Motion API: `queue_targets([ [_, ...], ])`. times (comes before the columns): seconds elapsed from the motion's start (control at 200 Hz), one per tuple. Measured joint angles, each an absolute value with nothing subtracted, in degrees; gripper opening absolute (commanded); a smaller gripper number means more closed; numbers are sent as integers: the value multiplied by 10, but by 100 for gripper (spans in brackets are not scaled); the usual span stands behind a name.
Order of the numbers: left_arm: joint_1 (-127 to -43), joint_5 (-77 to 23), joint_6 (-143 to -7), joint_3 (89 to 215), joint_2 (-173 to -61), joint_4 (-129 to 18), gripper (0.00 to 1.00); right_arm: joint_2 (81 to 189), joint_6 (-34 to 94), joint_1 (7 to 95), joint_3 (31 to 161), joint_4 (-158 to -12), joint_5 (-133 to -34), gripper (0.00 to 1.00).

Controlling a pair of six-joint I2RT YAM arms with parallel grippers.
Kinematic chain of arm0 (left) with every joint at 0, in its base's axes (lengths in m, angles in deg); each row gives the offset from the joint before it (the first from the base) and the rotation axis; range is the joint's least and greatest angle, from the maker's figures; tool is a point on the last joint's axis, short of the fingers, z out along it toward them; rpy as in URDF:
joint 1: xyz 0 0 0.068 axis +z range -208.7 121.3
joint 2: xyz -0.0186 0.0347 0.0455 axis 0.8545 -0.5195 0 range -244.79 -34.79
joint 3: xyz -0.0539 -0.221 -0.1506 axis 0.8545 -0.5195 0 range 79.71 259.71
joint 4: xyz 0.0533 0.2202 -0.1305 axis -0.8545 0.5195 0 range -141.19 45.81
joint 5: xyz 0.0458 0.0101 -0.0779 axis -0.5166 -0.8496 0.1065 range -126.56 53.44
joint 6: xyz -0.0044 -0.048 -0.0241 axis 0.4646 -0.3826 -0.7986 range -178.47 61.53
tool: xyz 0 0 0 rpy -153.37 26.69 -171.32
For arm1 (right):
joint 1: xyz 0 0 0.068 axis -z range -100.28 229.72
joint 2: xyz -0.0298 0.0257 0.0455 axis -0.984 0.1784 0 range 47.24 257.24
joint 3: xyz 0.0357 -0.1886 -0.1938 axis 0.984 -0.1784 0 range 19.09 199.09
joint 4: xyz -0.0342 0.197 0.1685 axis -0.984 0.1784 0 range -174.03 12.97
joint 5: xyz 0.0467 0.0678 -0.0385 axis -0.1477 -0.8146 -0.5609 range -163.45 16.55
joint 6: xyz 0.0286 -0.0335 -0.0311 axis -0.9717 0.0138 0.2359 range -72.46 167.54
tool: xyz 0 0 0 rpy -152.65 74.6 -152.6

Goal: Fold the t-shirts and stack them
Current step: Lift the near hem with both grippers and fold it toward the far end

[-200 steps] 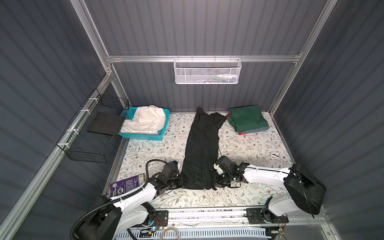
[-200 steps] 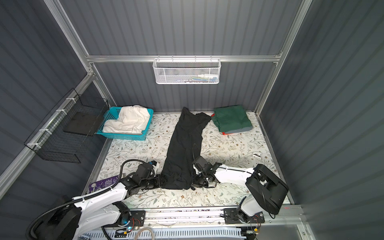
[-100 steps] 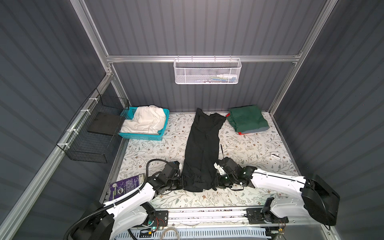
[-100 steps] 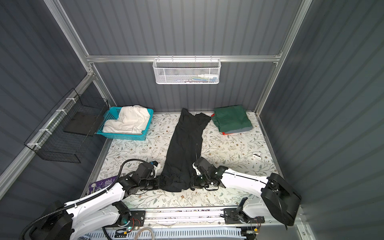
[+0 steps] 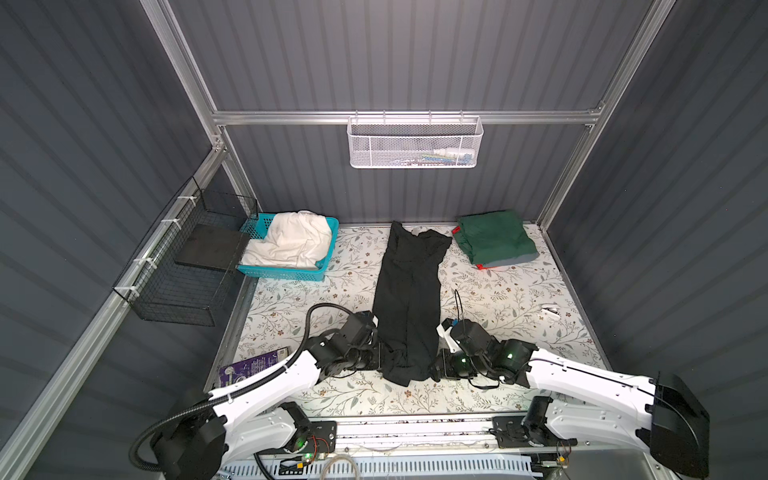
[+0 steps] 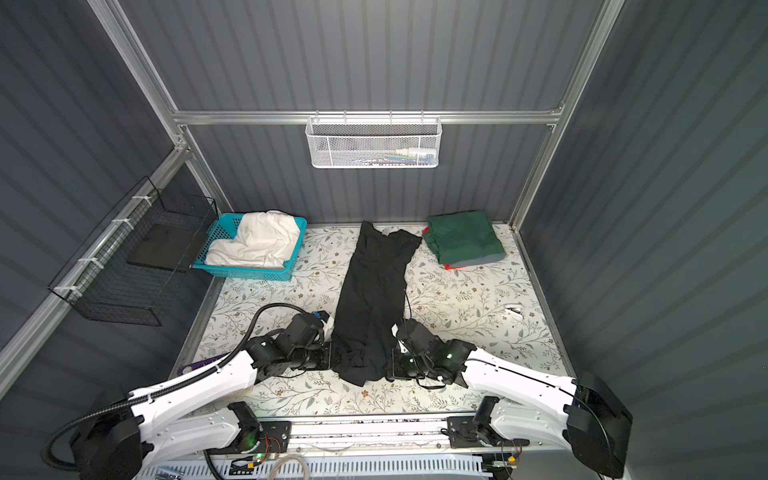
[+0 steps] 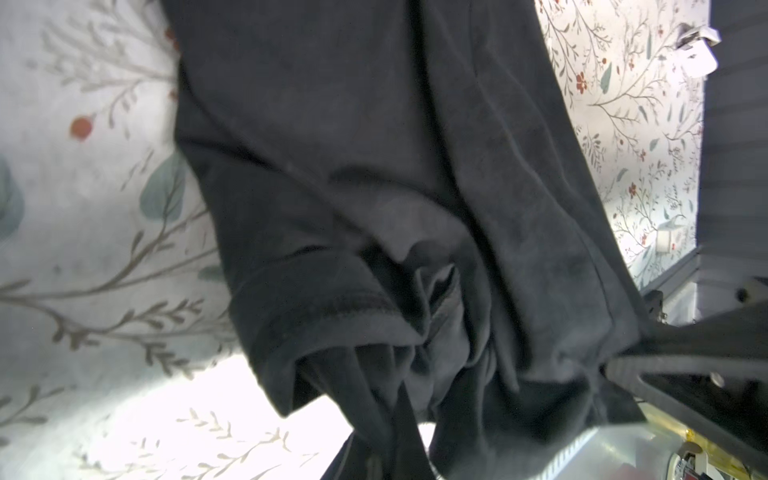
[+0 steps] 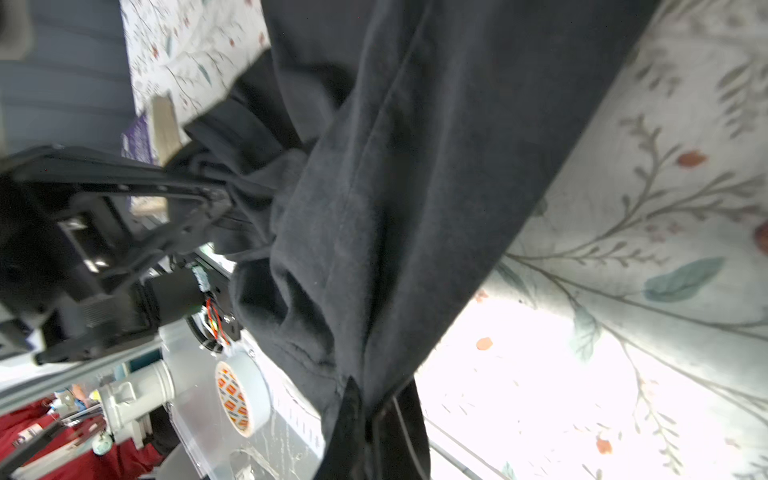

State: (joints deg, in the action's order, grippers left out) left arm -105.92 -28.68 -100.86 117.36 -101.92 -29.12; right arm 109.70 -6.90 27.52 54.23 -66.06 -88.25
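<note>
- Black t-shirt (image 5: 409, 299): lies as a long narrow strip down the middle of the desk (image 5: 498, 299), running from the back wall towards the robot. Its near end is bunched and creased between the two arms.
- Left fingers (image 5: 377, 360): closed together, clamped on the near left edge of the black t-shirt. The left wrist view shows folds of the cloth gathered down towards them.
- Right fingers (image 5: 435, 368): closed together, clamped on the near right edge of the same garment. The right wrist view shows the hem pinched at the finger (image 8: 353, 415).
- Both arms reach low over the desk, one on each side of the strip.
- Dark green t-shirt (image 5: 494, 241): folded, at the back right corner of the desk, on top of a grey t-shirt (image 5: 511, 261). A sliver of red t-shirt (image 5: 481, 267) shows at the stack's near edge.
- Cream-white t-shirt (image 5: 291, 241): crumpled, unfolded, in the turquoise basket (image 5: 286, 272) at the back left.
- Purple booklet (image 5: 253, 365): at the near left edge of the desk, beside the left arm.
- Small white object (image 5: 549, 308): near the right edge; too small to identify.
</note>
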Motion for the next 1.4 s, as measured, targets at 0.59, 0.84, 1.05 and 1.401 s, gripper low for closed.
queue_targets([
  [0.59,-925,-253,-919,1407,-1247,-254,0,1274,17,448,720,-611,-970,0],
  [0.84,-900,-241,-901,1510,-1337,-235,0,1348,63,509,798,-571,-998,0],
  [1.05,-887,-240,-888,1607,-1397,-211,0,1417,97,554,870,-547,-1025,0],
  [1.401,-867,-241,-877,1716,-1500,-198,0,1531,135,597,976,-524,-1063,0],
])
